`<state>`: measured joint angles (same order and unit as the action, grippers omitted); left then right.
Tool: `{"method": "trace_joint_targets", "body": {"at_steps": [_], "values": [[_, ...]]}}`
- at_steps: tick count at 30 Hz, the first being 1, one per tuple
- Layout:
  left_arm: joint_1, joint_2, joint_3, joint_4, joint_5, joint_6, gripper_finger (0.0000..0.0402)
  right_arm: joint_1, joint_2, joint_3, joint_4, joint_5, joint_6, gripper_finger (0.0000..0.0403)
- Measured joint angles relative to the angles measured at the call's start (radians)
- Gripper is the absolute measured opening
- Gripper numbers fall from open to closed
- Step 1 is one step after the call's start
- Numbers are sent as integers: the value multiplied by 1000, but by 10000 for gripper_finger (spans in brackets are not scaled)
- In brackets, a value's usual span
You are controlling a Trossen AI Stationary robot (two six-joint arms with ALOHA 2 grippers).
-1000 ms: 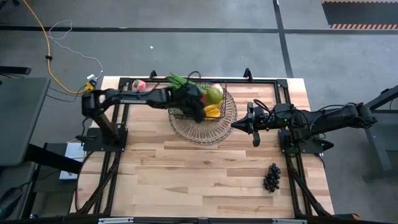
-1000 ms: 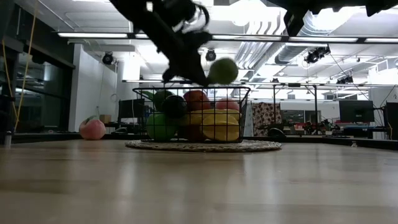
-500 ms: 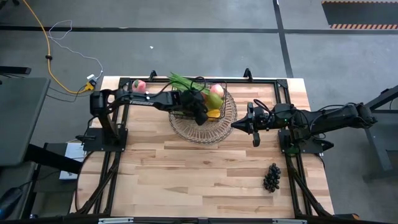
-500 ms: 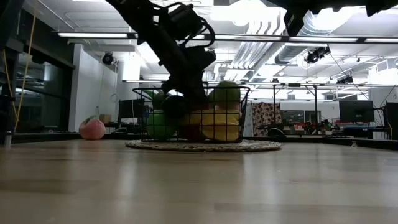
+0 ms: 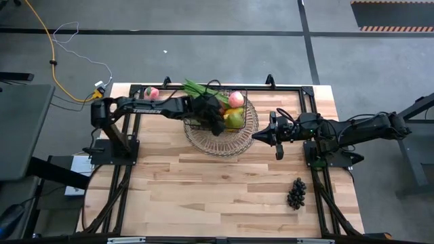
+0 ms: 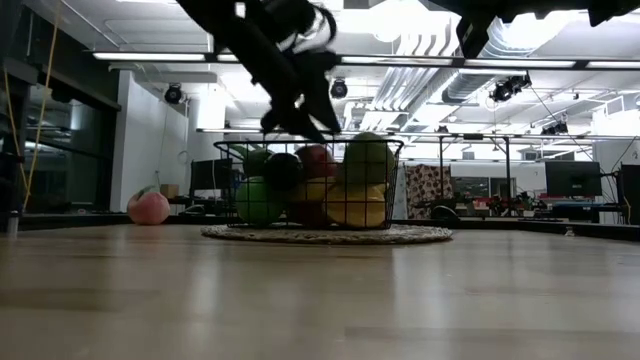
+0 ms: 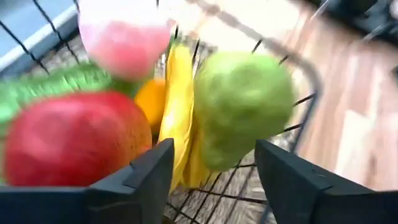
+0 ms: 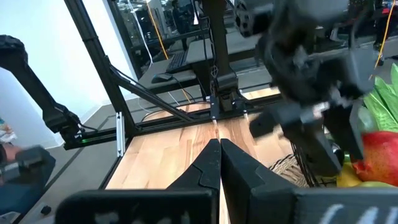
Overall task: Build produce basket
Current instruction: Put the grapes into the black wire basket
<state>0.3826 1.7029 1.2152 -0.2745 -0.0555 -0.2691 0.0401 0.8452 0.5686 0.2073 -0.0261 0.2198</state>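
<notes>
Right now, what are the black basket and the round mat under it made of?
The dark thin-wire rectangular basket looks like painted metal: thin stiff rods, open mesh. The paler round mat under it seems to be woven wicker or rattan, judging by its see-through spokes, though that's less sure.

A robotics lab or industrial workshop. A wooden table (image 5: 224, 183) stands on a grey concrete floor (image 5: 203, 47) with a trailing yellow cable (image 5: 51, 47). Beyond it are exposed ceiling ducts (image 6: 420, 75), strip lights (image 6: 150, 56), and monitors (image 6: 572, 178) on desks.
</notes>
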Motion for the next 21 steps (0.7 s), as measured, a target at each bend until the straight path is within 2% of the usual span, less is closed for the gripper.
{"method": "trace_joint_targets", "body": {"at_steps": [6, 11, 14, 17, 21], "values": [[34, -137, 0, -16, 9, 18, 244, 0, 0, 0, 0, 0, 0, 0], [55, -306, 0, -15, 63, 4, 243, 0, 0, 0, 0, 0, 0, 0], [30, -406, -1, 3, 74, 24, 237, 0, 0, 0, 0, 0, 0, 0], [-25, -508, -41, 85, 74, 55, 232, 0, 0, 0, 0, 0, -1, 0], [-115, -643, -188, 289, 74, 63, 224, 0, 0, 0, 0, 0, -1, 0]]}}
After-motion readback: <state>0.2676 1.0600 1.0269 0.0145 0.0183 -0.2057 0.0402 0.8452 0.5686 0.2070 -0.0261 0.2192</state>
